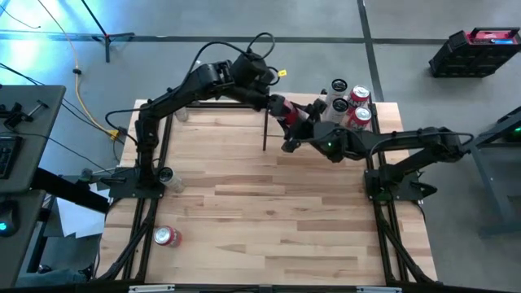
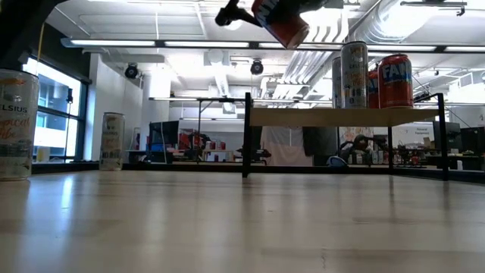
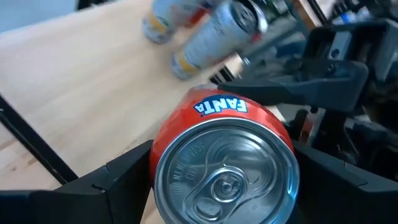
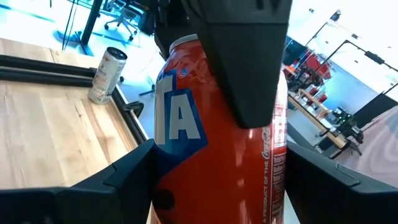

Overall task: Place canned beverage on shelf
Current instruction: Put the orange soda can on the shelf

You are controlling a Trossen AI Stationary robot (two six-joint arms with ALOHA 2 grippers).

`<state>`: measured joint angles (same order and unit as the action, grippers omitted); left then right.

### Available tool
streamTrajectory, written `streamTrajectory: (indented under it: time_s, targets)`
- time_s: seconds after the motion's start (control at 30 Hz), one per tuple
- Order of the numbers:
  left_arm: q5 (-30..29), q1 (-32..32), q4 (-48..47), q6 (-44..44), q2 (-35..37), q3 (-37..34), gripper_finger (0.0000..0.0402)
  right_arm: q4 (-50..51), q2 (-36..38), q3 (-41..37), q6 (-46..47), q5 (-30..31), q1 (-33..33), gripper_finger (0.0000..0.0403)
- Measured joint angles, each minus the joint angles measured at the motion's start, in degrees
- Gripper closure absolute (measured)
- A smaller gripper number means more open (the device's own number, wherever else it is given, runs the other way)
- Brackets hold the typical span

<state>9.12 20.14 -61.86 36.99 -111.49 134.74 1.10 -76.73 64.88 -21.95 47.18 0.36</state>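
Note:
A red Fanta can [image 1: 285, 112] hangs tilted in the air above the table's far middle, over the shelf's left end. The shelf's pale board stands on black uprights [image 1: 265, 130] and bears several cans [image 2: 354, 74]. My left gripper [image 1: 277, 106] reaches in from the far left and is opening around the can [image 3: 224, 168]. My right gripper [image 1: 298, 126] comes from the right and is shut on the same can [image 4: 186, 124]. In the low view only the can's lower part [image 2: 282, 24] shows at the top edge. My left gripper has the can's wall just below the lid rim [image 3: 155, 168] between its two fingers, one on each side. The fingers slant down from the table's far left, and the can is clear of the table and tilted. My right gripper has the can's printed wall [image 4: 163, 155] between its two fingers, which lie across the can and come about level from the table's right. One left finger [image 4: 249, 62] lies over the can's front. The can hangs clear of the table and the shelf.
A red can [image 1: 168, 236] stands near the table's front left. A silver can [image 1: 167, 175] stands at the left edge and another [image 1: 181, 114] at the far left. In the low view a white can [image 2: 15, 125] stands close at the left.

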Motion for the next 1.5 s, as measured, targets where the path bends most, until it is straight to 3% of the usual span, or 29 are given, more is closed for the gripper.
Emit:
streamTrajectory:
  time_s: [0.27, 0.37, 0.47, 0.63, 0.73, 0.87, 1.07, 1.2, 1.37, 1.5]
  targets:
    - [2.0, 0.1, 0.8, -4.6, 0.6, 0.0, 0.0088, -2.2, 0.0, 0.0, -0.1, 3.4, 2.3, 0.0123]
    - [4.8, 0.2, 0.0, -6.1, 1.3, 0.0, 0.0073, -1.8, 0.1, 0.0, 2.3, 2.8, 1.8, 0.0123]
    - [5.0, 0.3, -0.2, -6.6, 5.5, 0.4, 0.0054, -0.2, 0.0, -0.3, 3.1, 3.3, 1.3, 0.0122]
    - [5.5, 0.3, -0.6, -6.9, 6.1, 0.2, 0.0035, 1.2, 0.2, -0.2, 4.2, 5.8, 1.2, 0.0122]
    - [3.4, 0.6, -1.0, -9.2, 6.1, -0.2, 0.0034, 4.8, 0.1, -0.3, 9.1, 5.2, 1.3, 0.0121]
    - [-1.2, 1.0, -3.1, -14.0, 13.7, 0.6, 0.0036, 7.7, -1.1, -0.2, 17.0, 6.3, 1.7, 0.0121]
    - [-5.3, 1.0, -7.2, -17.8, 18.1, -0.1, 0.0036, 7.7, -6.5, -0.2, 25.6, 17.8, 5.3, 0.0121]
    - [-6.2, 0.9, -9.6, -19.6, 22.7, -0.2, 0.0037, 7.7, -10.5, -0.2, 33.6, 21.8, 7.4, 0.0121]
    - [-8.4, 0.8, -11.9, -21.8, 26.3, -6.0, 0.0037, 7.4, -14.8, -0.2, 44.8, 23.6, 9.9, 0.0121]
    - [-8.4, 0.7, -9.0, -23.1, 31.6, -13.4, 0.0037, 7.2, -17.6, -0.2, 52.7, 30.3, 12.1, 0.0121]
